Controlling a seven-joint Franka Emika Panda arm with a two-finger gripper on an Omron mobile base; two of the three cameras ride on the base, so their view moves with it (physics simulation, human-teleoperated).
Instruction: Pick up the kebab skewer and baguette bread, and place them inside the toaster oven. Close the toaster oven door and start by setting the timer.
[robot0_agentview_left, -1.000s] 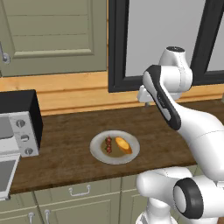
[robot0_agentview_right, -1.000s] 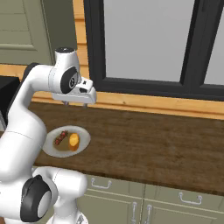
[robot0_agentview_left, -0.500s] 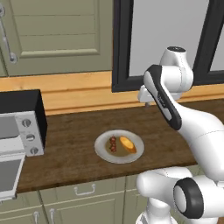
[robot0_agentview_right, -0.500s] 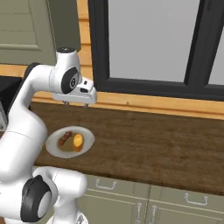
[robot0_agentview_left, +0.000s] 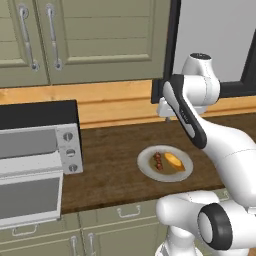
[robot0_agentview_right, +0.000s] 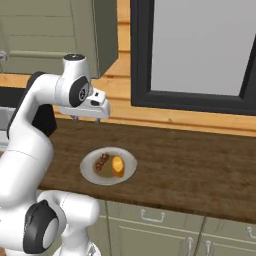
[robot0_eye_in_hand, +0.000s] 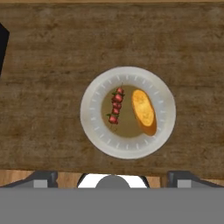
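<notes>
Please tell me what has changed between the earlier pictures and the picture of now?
The base has driven left along the counter, so both base views shifted: the toaster oven with its open door has come further into view. The plate, kebab skewer and baguette bread stayed together. The arm keeps its raised pose; nothing was grasped.

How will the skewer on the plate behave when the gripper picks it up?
The skewer looks thin and stiff, so it probably lifts as one piece. Its small chunks give uneven grip, so it may tilt. It lies close beside the bread on the plate, so fingers could nudge that.
</notes>
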